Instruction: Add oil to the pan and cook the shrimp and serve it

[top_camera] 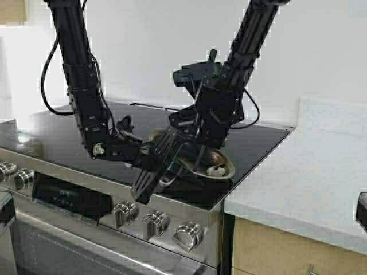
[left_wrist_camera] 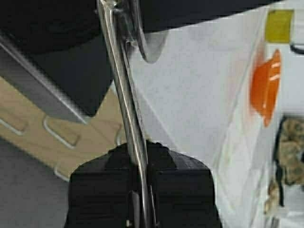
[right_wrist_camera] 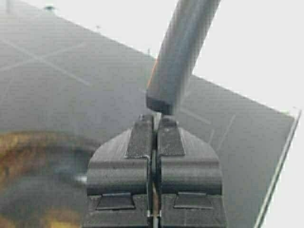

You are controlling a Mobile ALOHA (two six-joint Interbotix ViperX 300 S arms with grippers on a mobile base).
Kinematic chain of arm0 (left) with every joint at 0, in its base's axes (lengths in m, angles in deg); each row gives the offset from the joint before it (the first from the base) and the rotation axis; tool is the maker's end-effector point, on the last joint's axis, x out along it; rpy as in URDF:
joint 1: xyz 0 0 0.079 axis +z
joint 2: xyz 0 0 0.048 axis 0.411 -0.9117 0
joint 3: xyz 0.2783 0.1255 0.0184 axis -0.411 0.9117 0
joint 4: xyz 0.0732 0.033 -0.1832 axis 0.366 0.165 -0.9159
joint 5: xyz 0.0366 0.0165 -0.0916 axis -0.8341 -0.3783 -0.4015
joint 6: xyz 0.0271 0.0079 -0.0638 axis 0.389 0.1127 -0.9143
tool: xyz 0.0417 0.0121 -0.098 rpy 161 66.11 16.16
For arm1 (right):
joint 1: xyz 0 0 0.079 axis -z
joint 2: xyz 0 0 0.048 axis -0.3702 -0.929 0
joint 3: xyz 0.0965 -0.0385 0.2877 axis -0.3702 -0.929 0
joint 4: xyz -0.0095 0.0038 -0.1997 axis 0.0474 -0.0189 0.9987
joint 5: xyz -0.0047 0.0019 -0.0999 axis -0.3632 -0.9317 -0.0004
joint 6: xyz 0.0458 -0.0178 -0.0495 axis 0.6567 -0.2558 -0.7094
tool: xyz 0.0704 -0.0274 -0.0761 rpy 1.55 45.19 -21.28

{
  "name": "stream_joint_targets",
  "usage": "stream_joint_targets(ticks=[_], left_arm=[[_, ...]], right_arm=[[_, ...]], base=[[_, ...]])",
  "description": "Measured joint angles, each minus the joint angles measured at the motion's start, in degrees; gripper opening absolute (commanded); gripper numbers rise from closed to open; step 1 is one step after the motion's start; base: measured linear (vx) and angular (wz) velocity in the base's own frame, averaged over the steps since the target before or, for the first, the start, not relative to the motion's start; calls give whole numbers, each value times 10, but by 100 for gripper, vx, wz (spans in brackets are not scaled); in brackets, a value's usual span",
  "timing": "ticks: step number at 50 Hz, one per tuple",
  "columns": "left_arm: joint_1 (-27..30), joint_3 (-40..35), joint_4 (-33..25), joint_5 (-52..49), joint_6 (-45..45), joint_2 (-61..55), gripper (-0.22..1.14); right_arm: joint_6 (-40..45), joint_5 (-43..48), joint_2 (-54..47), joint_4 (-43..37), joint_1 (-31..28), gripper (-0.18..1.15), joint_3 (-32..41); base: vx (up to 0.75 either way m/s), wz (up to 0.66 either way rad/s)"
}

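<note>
The left gripper (left_wrist_camera: 142, 190) is clamped on the pan handle (left_wrist_camera: 124, 90). The tilted pan (top_camera: 221, 163) sits at the glass cooktop's (top_camera: 258, 143) front right corner, near the white counter (top_camera: 309, 177), with the shrimp (top_camera: 217, 169) inside. Above it, the right gripper (right_wrist_camera: 154, 137) pinches a grey utensil handle (right_wrist_camera: 178, 52).

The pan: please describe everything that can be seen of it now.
The pan is small, round and shallow, of shiny steel, browned dark inside. It is tilted above the black glass stovetop, near the front right corner. The shrimp lies inside by the low rim. Its thin metal handle is clamped between the left gripper's fingers. The right gripper, shut on a grey tool handle, works above the pan.
</note>
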Motion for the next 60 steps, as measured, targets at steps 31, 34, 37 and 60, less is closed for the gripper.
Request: stream_joint_targets(ticks=[31,34,37,60], left_arm=[[-13,2,-18,1,4,-3,3],[-13,1,-18,1,4,-2,3],[-13,1,-18,1,5,-3,3],[-7,0,-34,2,2,-2,3]], right_arm=[[25,-5,55,-10,-56,7,-132],[26,-9,56,-20,-57,7,-132],[25,-13,58,-32,-58,7,-132],[31,-33,55,-163,5,7,-71]], base=[[0,0],[0,0],[0,0],[0,0]])
